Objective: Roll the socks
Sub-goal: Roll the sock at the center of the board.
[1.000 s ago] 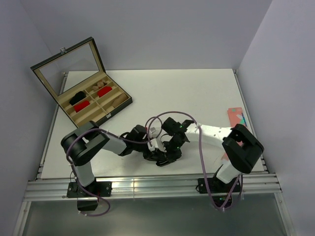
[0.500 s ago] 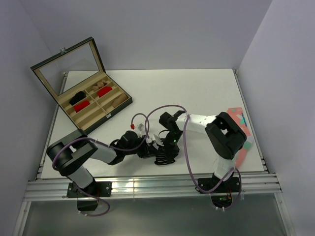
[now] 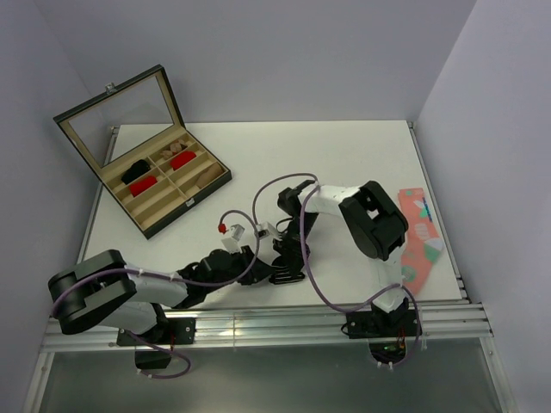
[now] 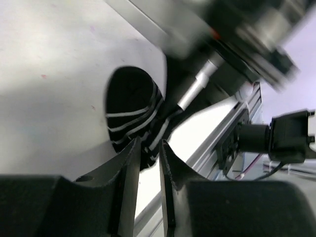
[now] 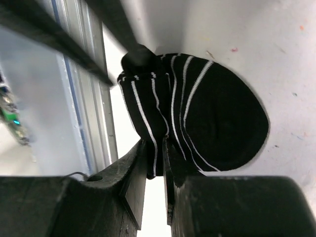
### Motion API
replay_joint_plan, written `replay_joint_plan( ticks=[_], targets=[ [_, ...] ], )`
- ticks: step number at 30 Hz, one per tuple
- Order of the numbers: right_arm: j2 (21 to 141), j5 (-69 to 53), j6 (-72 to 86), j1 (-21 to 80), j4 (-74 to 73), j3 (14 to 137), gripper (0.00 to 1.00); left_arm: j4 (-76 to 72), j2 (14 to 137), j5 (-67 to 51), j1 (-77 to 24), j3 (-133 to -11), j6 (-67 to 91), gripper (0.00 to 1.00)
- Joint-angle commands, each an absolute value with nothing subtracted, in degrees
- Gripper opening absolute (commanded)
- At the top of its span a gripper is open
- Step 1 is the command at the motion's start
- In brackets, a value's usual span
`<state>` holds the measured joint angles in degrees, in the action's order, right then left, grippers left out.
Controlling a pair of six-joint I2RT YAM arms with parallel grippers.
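The short black sock with thin white stripes (image 3: 287, 276) lies bunched near the table's front edge. It also shows in the left wrist view (image 4: 131, 106) and in the right wrist view (image 5: 212, 118). My left gripper (image 3: 261, 263) reaches it from the left; its jaws (image 4: 147, 147) are nearly closed, with the sock just beyond the tips. My right gripper (image 3: 289, 256) comes down on it from behind and is pinched (image 5: 155, 148) on a fold of the sock. No loose tan-brown sock is in view.
An open compartment box (image 3: 200, 191) stands at the back left, holding red bundles (image 3: 144, 183), a black bundle (image 3: 135, 170) and tan pieces. A coral-pink patterned sock (image 3: 419, 237) lies at the right edge. The aluminium rail (image 3: 258, 325) runs just in front of the sock.
The left arm has dropped low and stretched out. The right arm has folded back toward the table's middle, uncovering the pink sock. Both grippers have stayed at the black sock.
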<state>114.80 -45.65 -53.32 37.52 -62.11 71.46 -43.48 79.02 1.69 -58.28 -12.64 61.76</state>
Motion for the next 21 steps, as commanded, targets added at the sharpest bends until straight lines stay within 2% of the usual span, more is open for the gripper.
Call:
replay_joint_plan(
  ticks=[1,9,21],
  targets=[
    [116.80,-43.07,-49.93,36.91,-62.23,73.91,0.24,-48.43,75.86,8.51,-61.60,-11.25,57.48,0.27],
    [119.26,-40.26,-45.18,36.83,-61.87,76.73,0.23,-43.17,74.09,14.94,-67.32,-13.61,47.30,0.27],
    [121.02,-39.02,-43.68,36.83,-62.75,78.40,0.23,-33.84,79.52,9.15,-67.68,-23.28,29.54,0.36]
  ],
)
